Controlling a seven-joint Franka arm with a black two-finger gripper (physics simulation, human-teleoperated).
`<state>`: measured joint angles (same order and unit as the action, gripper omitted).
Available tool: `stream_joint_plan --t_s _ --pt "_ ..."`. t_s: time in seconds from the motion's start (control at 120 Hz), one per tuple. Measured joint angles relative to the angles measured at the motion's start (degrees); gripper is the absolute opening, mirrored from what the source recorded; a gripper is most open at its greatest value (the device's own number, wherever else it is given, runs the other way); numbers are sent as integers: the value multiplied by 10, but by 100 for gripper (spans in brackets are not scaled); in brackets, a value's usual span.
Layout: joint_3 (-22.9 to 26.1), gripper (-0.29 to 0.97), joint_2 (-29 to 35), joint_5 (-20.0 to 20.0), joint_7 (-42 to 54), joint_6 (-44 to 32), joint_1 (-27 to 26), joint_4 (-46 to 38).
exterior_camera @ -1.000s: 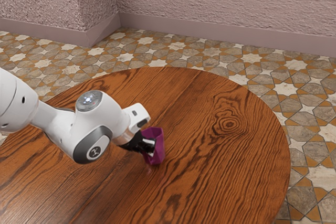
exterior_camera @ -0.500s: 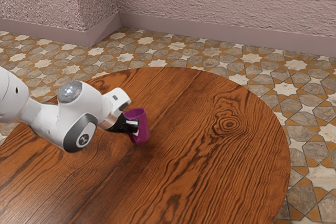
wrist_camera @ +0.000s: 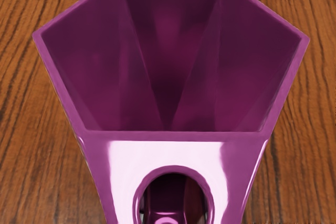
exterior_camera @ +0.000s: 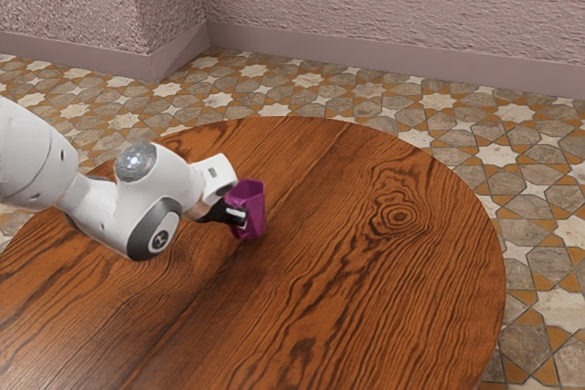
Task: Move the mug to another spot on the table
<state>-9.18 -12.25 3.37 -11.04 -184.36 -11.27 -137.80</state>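
Note:
A purple hexagonal mug (exterior_camera: 249, 208) sits at the left middle of the round wooden table (exterior_camera: 384, 253) in the exterior view, with its base at or close to the wood. My black gripper (exterior_camera: 234, 215) is shut on the mug's handle side from the exterior view's left. In the wrist view the mug (wrist_camera: 173, 77) lies just under my hand, its open hexagonal mouth facing the camera and its round handle hole nearest the hand. The fingers themselves are visible between my white hand and the mug in the exterior view.
My white arm (exterior_camera: 110, 198) lies low over the table's left part. The table edge (exterior_camera: 498, 262) curves round at the exterior view's right. Beyond it is patterned tile floor (exterior_camera: 439, 98) and a pink wall.
My hand has carried the mug back and to the exterior view's left from its place one second ago. Since half a second ago it shifted slightly right and the mug stands more upright.

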Motion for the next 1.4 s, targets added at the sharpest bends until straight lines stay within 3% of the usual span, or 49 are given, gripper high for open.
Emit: stream_joint_plan --t_s 0.642,0.883,1.142,1.292,1.4 --pt "2 4 -35 4 57 -20 -7 10" --pt "1 27 -33 5 63 -17 -6 6" --pt "1 43 -20 5 68 -15 -6 4" --pt "2 55 52 5 70 42 -8 3" --pt "3 59 126 5 72 169 -7 58"
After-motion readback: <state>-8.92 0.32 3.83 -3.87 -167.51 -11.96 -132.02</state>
